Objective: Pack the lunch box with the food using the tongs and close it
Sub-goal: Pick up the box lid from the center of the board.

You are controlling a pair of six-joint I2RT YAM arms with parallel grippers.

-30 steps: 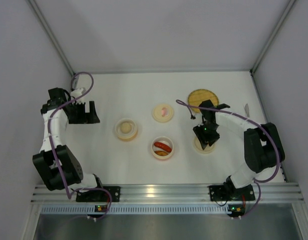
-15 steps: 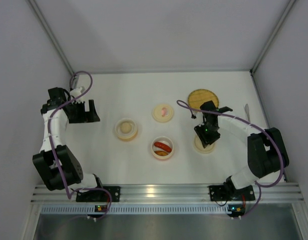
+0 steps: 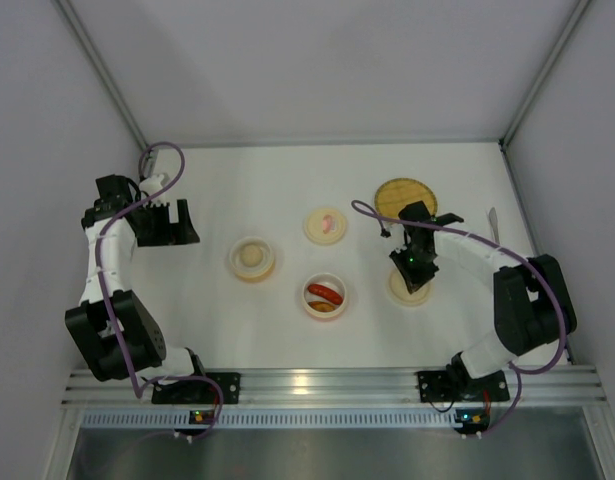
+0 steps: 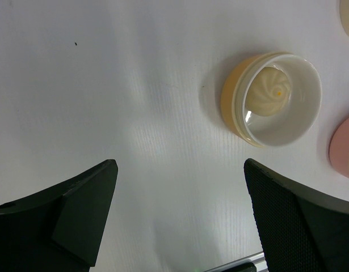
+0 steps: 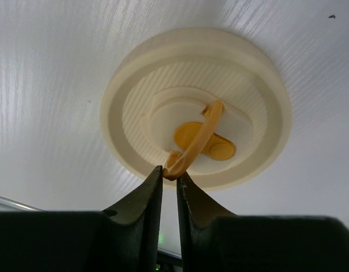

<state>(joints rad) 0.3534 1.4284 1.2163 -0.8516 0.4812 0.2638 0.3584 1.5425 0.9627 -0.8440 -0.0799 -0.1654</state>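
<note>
**A:** From above, where does everything sit?

**B:** The sausage pieces (image 3: 325, 293) lie in a pink cup (image 3: 306, 296) mid-counter (image 3: 287, 180). The cream ball (image 3: 252, 256) sits in an orange cup (image 3: 233, 262) to its left. The right pincer (image 3: 412, 268) is down on a cream lid (image 3: 395, 291) just in front of the woven plate (image 3: 397, 192). The left pincer (image 3: 172, 228) hangs well apart, by the left wall. A pale sliver near the right wall is probably the tongs (image 3: 492, 219), though it is too small to be sure.

**A:** And the left wrist view?

**B:** That pincer is spread wide and holds nothing. The orange cup with the swirled ball lies ahead to the right, and the pink cup just shows at the edge.

**A:** The right wrist?

**B:** Its fingers (image 5: 148, 198) are pressed almost together and seem to pinch the near end of the orange loop (image 5: 198, 139) on top of the lid.

**A:** How will the task's things handle?

**B:** I'd judge the tongs to be stiff, thin and slick, so they are best gripped across both arms, partway along, where a squeeze shuts the tips. The glossy sausages look slippery and should be taken at their middles. The ball looks light and may roll, so it should be cradled rather than squeezed.
</note>
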